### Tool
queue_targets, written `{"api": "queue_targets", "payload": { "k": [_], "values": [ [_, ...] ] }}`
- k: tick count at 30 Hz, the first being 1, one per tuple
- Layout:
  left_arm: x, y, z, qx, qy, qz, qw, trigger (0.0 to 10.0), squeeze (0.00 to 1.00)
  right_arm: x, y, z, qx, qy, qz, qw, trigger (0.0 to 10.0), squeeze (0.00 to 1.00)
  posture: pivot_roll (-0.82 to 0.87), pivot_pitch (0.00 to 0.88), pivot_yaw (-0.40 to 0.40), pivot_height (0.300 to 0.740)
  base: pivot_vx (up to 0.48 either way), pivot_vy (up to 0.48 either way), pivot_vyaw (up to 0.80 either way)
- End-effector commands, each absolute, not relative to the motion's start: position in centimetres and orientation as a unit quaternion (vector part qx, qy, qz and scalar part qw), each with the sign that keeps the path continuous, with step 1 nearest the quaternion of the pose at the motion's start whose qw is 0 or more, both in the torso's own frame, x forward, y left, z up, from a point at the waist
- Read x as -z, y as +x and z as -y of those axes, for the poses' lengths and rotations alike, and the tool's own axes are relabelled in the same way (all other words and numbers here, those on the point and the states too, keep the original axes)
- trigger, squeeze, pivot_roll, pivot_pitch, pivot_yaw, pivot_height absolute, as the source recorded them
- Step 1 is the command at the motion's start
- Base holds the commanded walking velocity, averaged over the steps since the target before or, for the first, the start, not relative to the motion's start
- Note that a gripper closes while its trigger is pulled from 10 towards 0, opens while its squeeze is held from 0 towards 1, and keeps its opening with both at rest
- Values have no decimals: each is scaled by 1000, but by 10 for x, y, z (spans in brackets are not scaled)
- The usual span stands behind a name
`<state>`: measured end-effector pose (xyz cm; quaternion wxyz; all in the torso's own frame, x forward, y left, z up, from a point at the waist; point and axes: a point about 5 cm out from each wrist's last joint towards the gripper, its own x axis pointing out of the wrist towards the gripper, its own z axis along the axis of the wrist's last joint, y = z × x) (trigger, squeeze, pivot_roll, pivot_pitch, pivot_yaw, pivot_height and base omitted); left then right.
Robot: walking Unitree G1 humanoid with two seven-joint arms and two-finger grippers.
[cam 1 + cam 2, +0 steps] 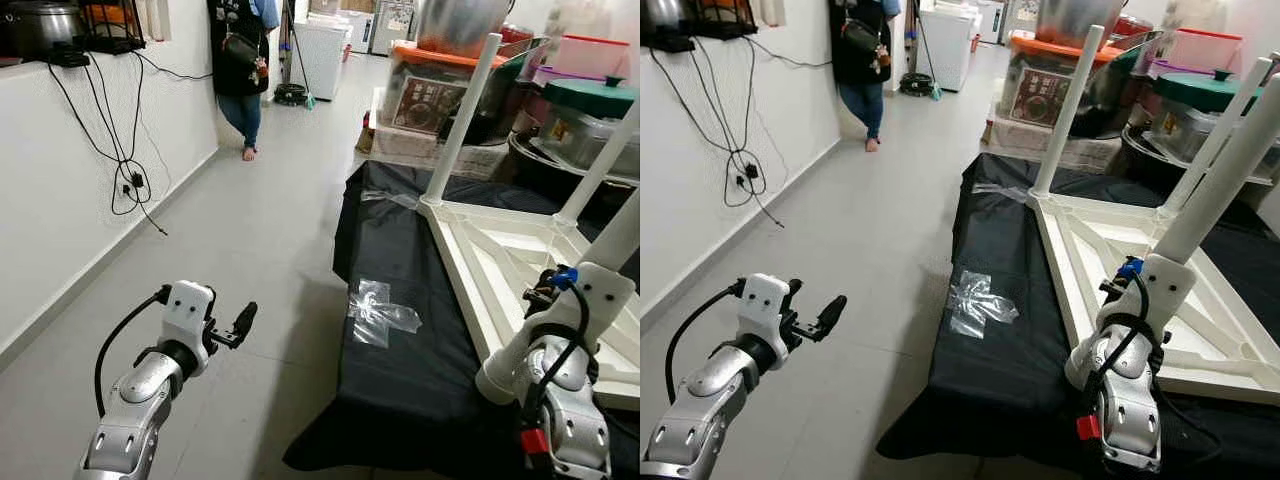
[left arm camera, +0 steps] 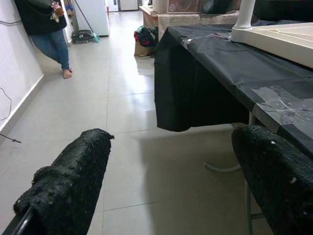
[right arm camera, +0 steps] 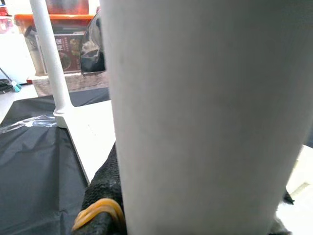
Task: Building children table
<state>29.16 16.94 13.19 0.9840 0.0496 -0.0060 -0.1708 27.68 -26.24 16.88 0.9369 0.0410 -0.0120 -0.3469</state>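
**Robot steadies a leg on an upturned children's table**

A humanoid robot works at a white children's table (image 1: 1140,260) that lies upside down on a bench draped in black cloth (image 1: 990,330), its underside frame facing up so the legs can go in from above. Two legs already stand upright at the far corners, one at the far left corner (image 1: 1065,110) and one at the far right (image 1: 1215,140). The right gripper (image 3: 105,196) holds a third white leg (image 1: 1220,170) close to the near edge of the frame; in the right wrist view the tube stands hard against the black fingers (image 3: 100,188), which appear clamped around it. The leg stands straight, and whether its foot is already seated in a socket cannot be told, since the arm hides the joint.

The left gripper (image 1: 235,325) hovers out over the bare floor, well apart from the bench, its fingers (image 2: 73,181) spread wide and holding nothing, seemingly kept clear while the other arm does the work.

A scrap of clear plastic wrap (image 1: 975,298) lies on the cloth beside the table. A person (image 1: 240,70) stands by the wall down the corridor, and storage boxes (image 1: 1050,85) are stacked behind the bench.
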Motion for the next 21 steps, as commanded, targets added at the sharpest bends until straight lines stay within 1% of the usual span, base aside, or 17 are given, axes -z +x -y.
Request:
{"api": "queue_targets", "payload": {
  "k": [1,8,21],
  "values": [
    [-130,292,-168,171,52,1,984,10000,0,-128,261,278,410,31,-81,908,10000,0,36,0,-64,740,0,0,0],
    [-128,291,-168,167,52,-1,985,10000,0,-126,259,277,438,33,-76,895,10000,0,38,0,-69,740,0,0,0],
    [-128,294,-170,162,57,1,985,10000,0,-132,264,274,444,31,-59,893,10000,0,41,0,-70,740,0,0,0]
  ]
}}
